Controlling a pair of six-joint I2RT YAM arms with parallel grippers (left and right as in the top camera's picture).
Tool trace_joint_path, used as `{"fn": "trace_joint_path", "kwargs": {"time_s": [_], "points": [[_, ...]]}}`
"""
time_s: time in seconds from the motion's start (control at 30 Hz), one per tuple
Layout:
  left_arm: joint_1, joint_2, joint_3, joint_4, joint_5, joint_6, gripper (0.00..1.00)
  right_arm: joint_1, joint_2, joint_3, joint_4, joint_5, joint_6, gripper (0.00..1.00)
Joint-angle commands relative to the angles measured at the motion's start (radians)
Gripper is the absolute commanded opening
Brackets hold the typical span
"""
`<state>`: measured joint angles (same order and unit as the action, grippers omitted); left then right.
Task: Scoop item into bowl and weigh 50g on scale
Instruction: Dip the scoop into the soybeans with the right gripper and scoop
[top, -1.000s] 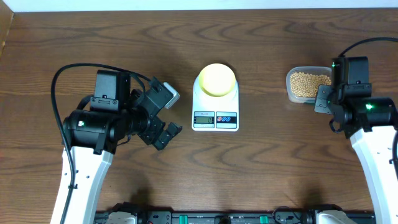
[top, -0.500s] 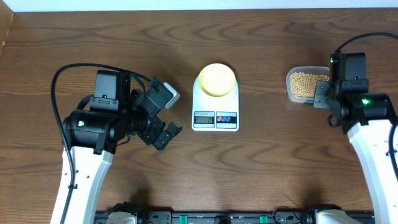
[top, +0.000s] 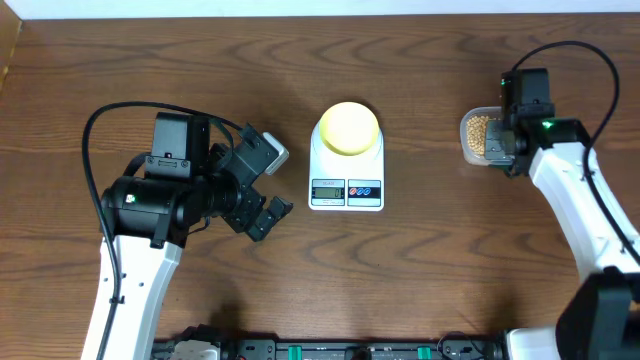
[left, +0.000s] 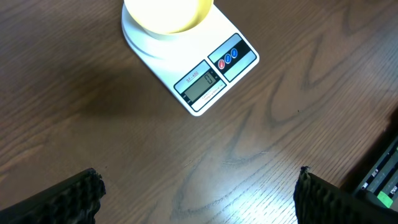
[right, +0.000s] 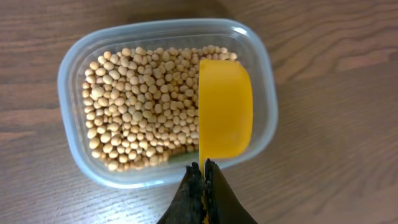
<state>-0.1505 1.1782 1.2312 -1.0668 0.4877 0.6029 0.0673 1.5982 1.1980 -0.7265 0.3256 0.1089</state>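
Table: dark brown wood grain (top: 450, 280), with everything else resting on it.
Scale: white and flat (top: 346, 190), at the middle of the table, with a grey display and a red and two blue buttons on the edge facing the robot.
Tub: clear plastic with rounded corners (right: 68, 81), right of the scale and well apart from it.
Bowl: pale yellow and round (top: 348, 128), sitting on the scale's platform and covering most of it.
Scoop: bright yellow (right: 225, 109), over the right half of the tub; whether it touches the beans cannot be told.
Beans: small, round and tan (right: 143, 106), heaped across the tub's floor.
Change: a second ago the right arm stood to the right of the tub; it has swung in over it and hides its right part from overhead. The left arm, scale and bowl have not moved.
Right gripper: (right: 203, 171) clenched on the scoop's thin handle above the tub, with the beans some way below the fingertips.
Left gripper: (left: 198, 186) spread wide and gripping nothing, left of the scale, far from the beans.
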Motion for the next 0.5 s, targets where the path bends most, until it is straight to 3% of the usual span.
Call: {"fn": "trace_joint_path", "kwargs": {"time_s": [0.0, 0.47], "points": [[0.003, -0.002, -0.003, -0.002, -0.006, 0.006, 1.00, -0.008, 0.035, 0.017, 0.013, 0.004, -0.013, 0.01], [0.003, -0.002, -0.003, -0.002, -0.006, 0.006, 1.00, -0.014, 0.086, 0.017, 0.035, -0.263, -0.039, 0.01]]}}
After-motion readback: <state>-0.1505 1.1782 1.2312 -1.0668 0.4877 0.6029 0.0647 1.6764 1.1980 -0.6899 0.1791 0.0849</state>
